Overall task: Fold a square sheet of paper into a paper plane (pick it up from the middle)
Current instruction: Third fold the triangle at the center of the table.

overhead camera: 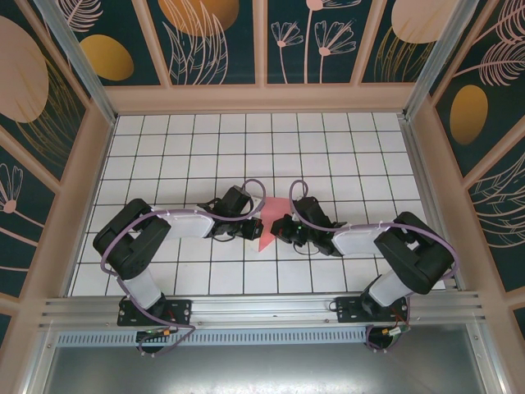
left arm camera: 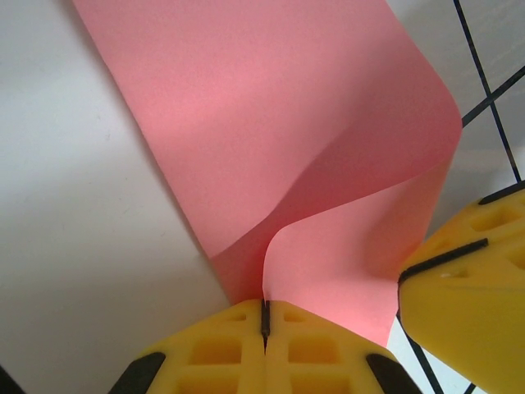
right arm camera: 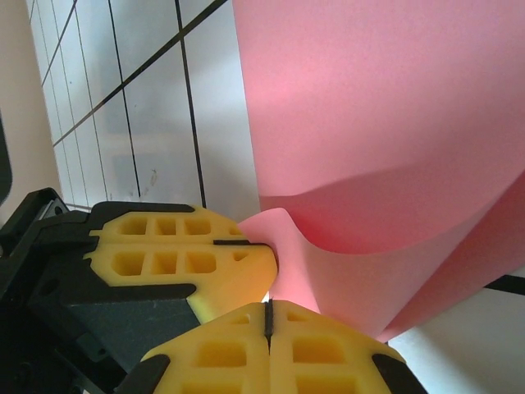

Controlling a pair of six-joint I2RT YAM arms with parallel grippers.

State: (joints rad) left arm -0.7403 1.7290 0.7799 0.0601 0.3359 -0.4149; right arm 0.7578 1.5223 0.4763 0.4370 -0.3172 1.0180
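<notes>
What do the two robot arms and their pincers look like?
The left arm and right arm match: black joints, a white shell on the forearm, and a lilac cable looping alongside. The left gripper and right gripper have blocky yellow fingers with square hollows and thin black strips.

A: Table (overhead camera: 246, 148) up: white top, black grid lines, dark patterned walls (overhead camera: 90, 189) on 3 sides.
B: What's on it?
A: Centre-front, the square sheet of paper (overhead camera: 267, 223), pink, curled & raised. Low corner points down at the tiles, can't tell if it touches. Alu rail (overhead camera: 262, 310) runs along the near edge.
</notes>
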